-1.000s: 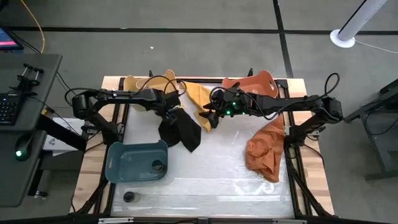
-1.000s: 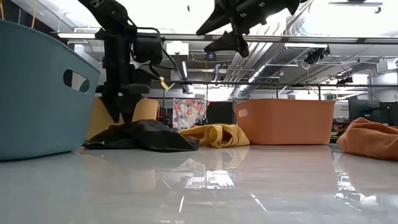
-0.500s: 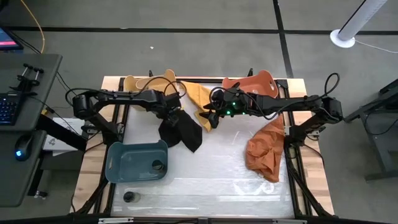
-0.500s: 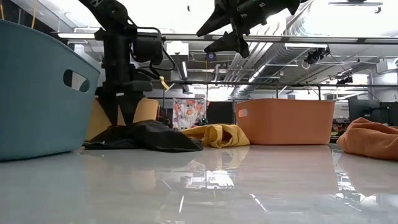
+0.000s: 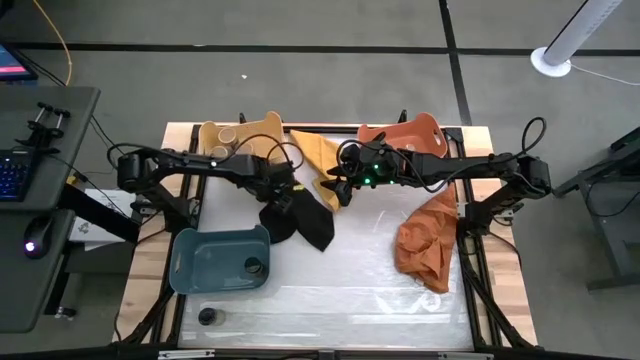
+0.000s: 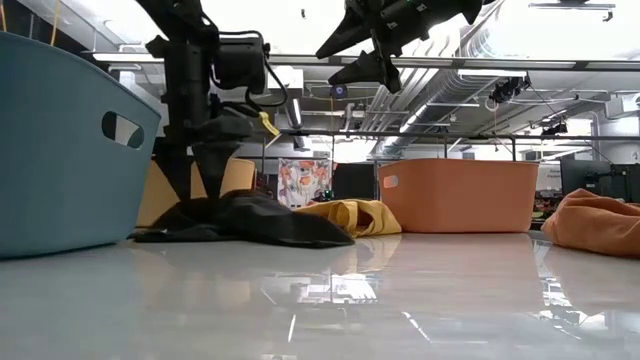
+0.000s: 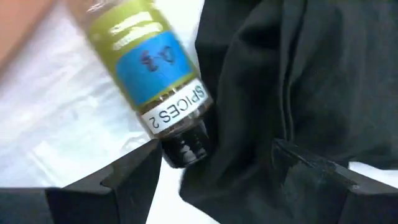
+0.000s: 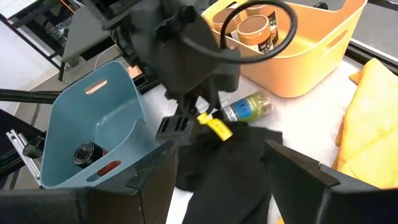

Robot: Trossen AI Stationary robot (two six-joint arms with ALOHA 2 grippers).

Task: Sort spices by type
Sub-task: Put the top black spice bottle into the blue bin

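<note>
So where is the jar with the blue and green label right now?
The labelled jar lies on its side on the table, black cap against the black cloth, just ahead of the left gripper, between the yellow bin and blue bin.

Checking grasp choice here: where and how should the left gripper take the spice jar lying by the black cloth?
Grip the spice jar across its labelled round body, coming from above with fingers either side. It lies on its side, its dark cap against the black cloth, so the cap end is crowded. The left gripper is open just beyond the cap.

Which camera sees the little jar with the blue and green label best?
The left wrist view: the spice jar lies close up beside the black cloth, label readable. The right wrist view shows it small. The high and low views hide it.
</note>
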